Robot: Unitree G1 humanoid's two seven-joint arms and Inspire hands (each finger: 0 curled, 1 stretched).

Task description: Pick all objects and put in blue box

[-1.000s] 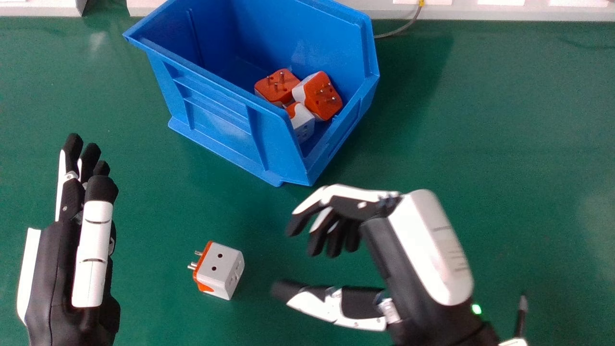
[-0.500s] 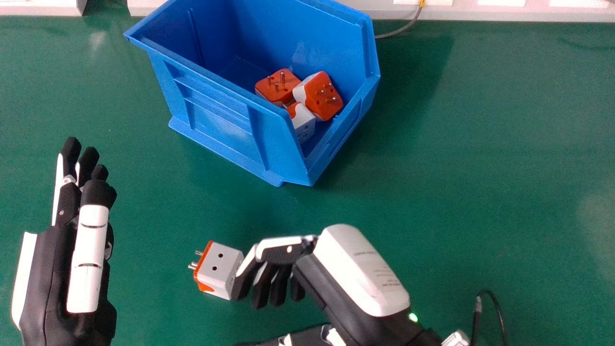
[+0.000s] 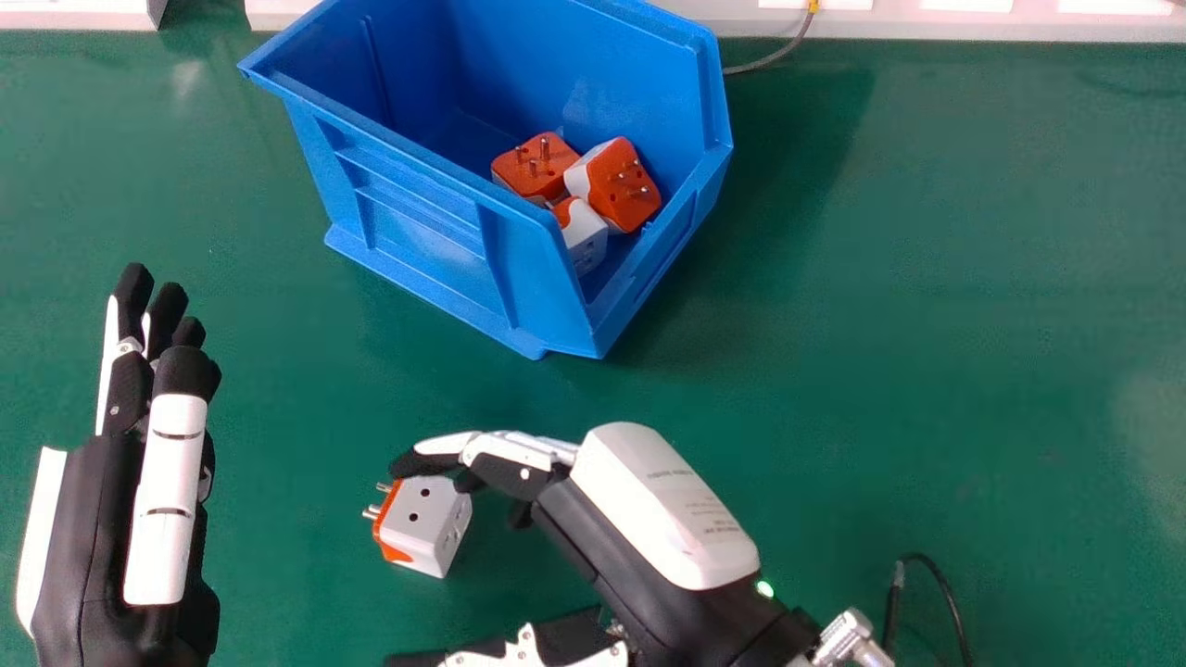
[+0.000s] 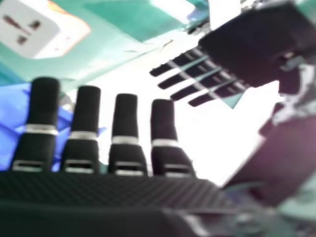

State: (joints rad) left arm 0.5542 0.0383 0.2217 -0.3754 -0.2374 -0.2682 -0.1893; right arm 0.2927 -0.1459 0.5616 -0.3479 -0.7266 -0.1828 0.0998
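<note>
So the right hand [image 3: 649,509] is hanging over the table just beside the loose plug adapter [image 3: 426,523]. It's open, fingers pretty much straight and reaching along the adapter's far side, thumb well apart on the near side. Can't tell if the fingers are actually touching it, tbh. The adapter's white with an orange pin face, sitting on the green table [image 3: 927,324] with its pins pointing left. The left hand [image 3: 107,519] is over at the left of the head view, fingers straight.

Farther out there's the blue box [image 3: 417,241], tilted at an angle to the table edge. Three more adapters are bunched up in its near right end: two with orange pin faces up [image 3: 537,165] [image 3: 623,185] and a mostly white one [image 3: 584,232] nearer the front. There's also a black cable [image 3: 936,574] at the lower right, and a grey cable [image 3: 769,60] behind the box.
</note>
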